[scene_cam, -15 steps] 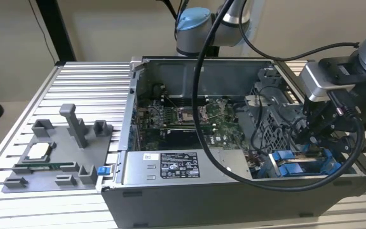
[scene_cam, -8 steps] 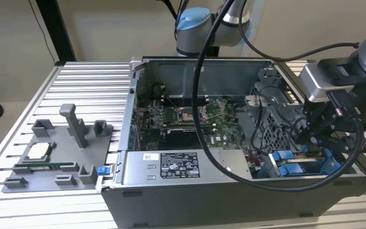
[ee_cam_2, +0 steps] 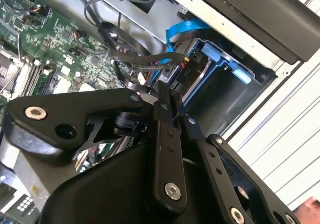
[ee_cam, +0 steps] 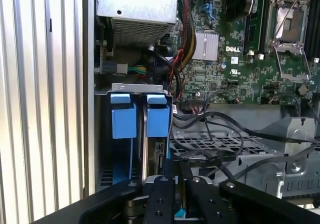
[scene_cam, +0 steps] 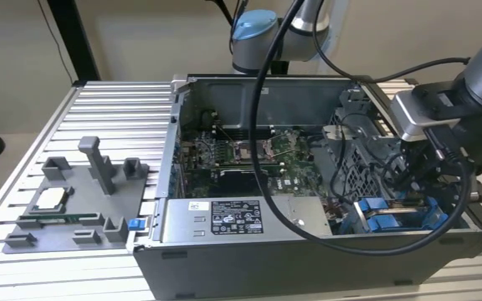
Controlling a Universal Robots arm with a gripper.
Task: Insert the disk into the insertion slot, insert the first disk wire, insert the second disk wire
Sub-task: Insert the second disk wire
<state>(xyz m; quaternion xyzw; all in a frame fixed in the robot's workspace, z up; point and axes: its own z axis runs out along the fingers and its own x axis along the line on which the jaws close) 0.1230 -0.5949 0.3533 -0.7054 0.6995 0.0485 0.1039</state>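
A: Two fingers are drawn narrow, nearly together, and appear to pinch a small connector on a black wire, though the contact is hidden.

B: Location of the disk?

A: Seated upright in the insertion slot, behind blue tabs, in the computer case corner next to the power supply.

B: Current step?

A: Judged: first wire insertion. It calls for squaring the connector to the disk's port.

The disk stands on edge in the insertion slot, its blue frame tabs showing. The grey bay sits at the case's front corner, by the exterior view's right.
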